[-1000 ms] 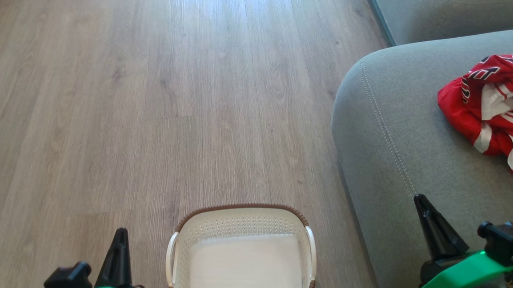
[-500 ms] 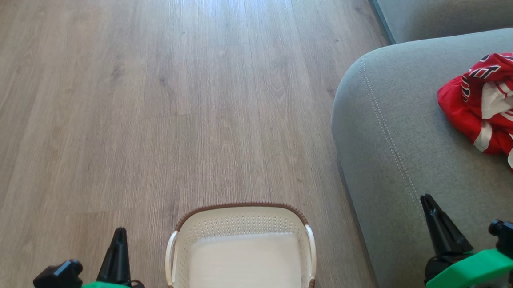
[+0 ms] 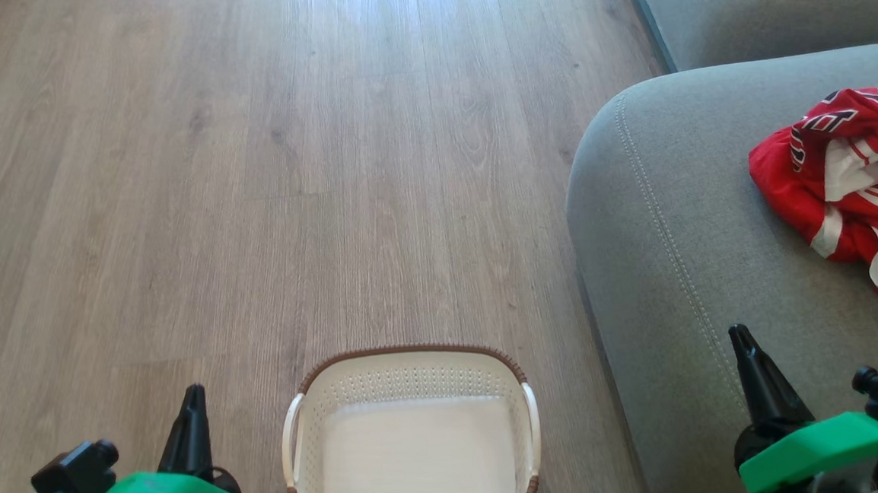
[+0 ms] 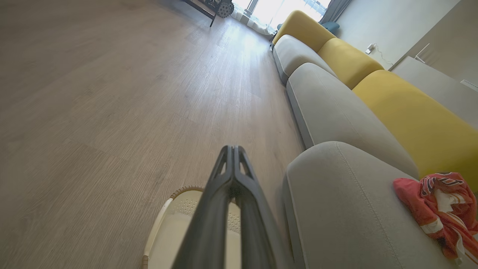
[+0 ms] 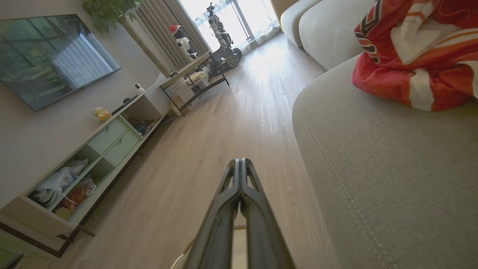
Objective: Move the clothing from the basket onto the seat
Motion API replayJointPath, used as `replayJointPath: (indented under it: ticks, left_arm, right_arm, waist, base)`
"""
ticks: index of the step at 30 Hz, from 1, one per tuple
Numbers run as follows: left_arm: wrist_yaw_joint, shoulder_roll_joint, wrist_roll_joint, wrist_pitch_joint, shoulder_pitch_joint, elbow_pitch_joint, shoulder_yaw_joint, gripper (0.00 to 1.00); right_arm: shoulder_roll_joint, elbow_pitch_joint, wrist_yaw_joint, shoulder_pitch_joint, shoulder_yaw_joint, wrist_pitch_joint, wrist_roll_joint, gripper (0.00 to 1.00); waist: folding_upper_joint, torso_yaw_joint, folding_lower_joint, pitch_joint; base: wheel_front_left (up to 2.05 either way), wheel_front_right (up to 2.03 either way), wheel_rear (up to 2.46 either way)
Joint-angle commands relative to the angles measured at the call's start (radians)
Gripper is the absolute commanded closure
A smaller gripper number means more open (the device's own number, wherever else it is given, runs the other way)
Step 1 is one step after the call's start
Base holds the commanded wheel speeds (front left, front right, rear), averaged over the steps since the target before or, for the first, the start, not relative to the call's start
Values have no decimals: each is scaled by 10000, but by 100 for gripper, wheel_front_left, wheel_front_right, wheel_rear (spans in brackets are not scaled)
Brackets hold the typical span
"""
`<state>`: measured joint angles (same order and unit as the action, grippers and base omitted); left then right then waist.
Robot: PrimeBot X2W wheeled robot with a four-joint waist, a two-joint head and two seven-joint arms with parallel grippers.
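Observation:
The red clothing (image 3: 847,187) with white stripes lies bunched on the grey seat (image 3: 681,209) at the right; it also shows on the cushion in the left wrist view (image 4: 442,209) and the right wrist view (image 5: 414,56). The white basket (image 3: 408,370) with its brown rim stands on the floor at the bottom centre, with nothing in the part that shows. My left gripper (image 3: 191,395) is shut and holds nothing, low to the left of the basket. My right gripper (image 3: 739,337) is shut and holds nothing, above the seat's front part.
Wood floor (image 3: 252,174) spreads ahead and to the left. More grey sofa cushions (image 4: 328,108) with yellow backs (image 4: 414,123) run along the right. A low TV cabinet (image 5: 86,160) and a side table (image 5: 190,74) line the far wall.
Both arms have drifted slightly outward in the head view, the left one leftward, the right one rightward. Basket and clothing have stayed put.

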<state>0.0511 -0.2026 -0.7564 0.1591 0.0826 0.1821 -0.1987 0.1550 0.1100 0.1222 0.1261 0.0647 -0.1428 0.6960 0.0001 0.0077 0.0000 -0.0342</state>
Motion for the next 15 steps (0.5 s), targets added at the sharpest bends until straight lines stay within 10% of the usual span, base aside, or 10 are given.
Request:
replayJointPath:
  ticks: [1,15]
  left_arm:
    - [-100,-21,-240,-51,-590,-252,340,100]
    - [-365,199,-1536,-443,-788,-122,745,100]
  right_arm:
    - [-12,-241,23,-584,-87,46,278,100]
    - [-121,-1,33,-848,-279,377,1700,100]
  waist:
    - [-1,-1,0,6]
    - [-1,-13,0,63]
  base:
    - [0,0,0]
    - [0,0,0]
